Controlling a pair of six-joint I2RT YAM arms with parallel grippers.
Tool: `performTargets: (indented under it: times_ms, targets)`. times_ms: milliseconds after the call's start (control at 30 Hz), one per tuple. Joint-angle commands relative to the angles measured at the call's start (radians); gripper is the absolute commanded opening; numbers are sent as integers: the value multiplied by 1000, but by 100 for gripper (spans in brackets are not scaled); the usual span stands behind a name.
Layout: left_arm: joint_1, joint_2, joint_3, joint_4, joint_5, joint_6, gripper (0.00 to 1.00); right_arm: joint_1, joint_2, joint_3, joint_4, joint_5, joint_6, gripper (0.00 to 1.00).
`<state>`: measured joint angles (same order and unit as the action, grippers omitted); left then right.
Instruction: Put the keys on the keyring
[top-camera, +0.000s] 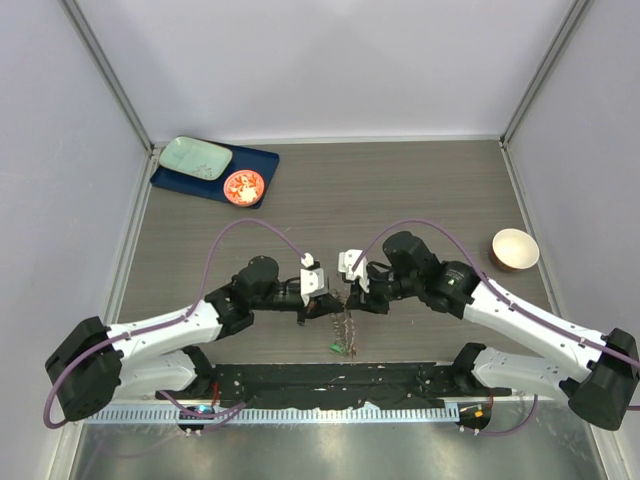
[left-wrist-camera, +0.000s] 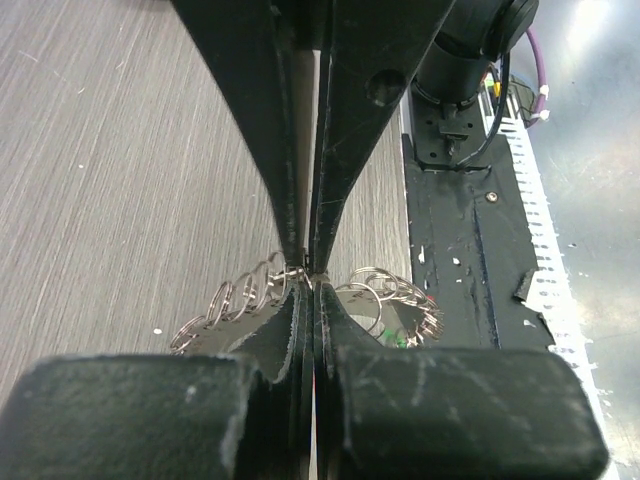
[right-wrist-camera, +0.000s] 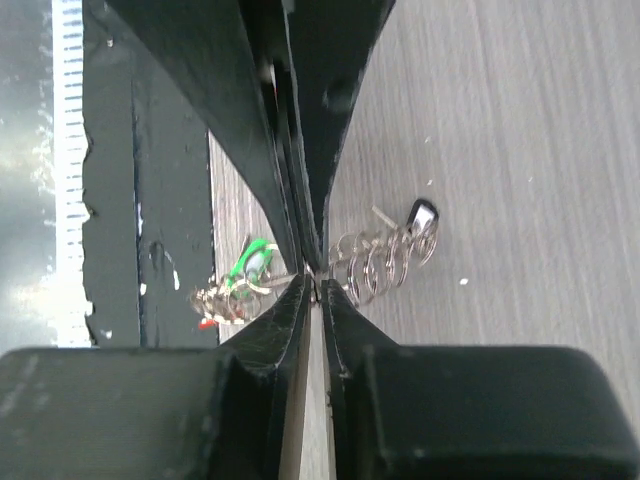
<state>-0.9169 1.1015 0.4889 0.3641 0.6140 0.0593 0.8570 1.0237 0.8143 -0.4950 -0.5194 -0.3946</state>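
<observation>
Silver wire loops form the keyring (top-camera: 345, 322), held at 6 o'clock above the surface (top-camera: 430, 200). My left gripper (left-wrist-camera: 305, 274) is pressed together on one loop. The right gripper (right-wrist-camera: 312, 274) meets it tip to tip, pinching the same stretch with its fingers barely parted. From the right wrist, the green key (right-wrist-camera: 250, 262) and red key (right-wrist-camera: 205, 322) lie among the loops at 8 o'clock, and the black key (right-wrist-camera: 422, 215) at 2 o'clock. The job looks nearly done, though I can't tell whether each key is truly threaded.

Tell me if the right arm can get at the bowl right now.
Probably yes, once it lets go: the bowl sits on bare table beside the right arm, nothing between. But the right fingers look pinched on the keyring, which the left fingers grip too.
</observation>
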Motion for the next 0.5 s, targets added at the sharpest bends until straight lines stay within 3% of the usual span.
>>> performTargets:
  times_ms: [0,167,300,467]
  targets:
    - [-20,-29,-9,42,-65,-10,0,8,-30,66,204,16,14,17]
    - [-16,-98,-88,128,-132,-22,0,4,-102,26,205,79,56,33]
    - [4,-138,-148,225,-152,-50,0,-4,-131,-18,204,113,80,36]
    - [19,-183,-193,274,-171,-79,0,-6,-119,-53,237,32,91,36]
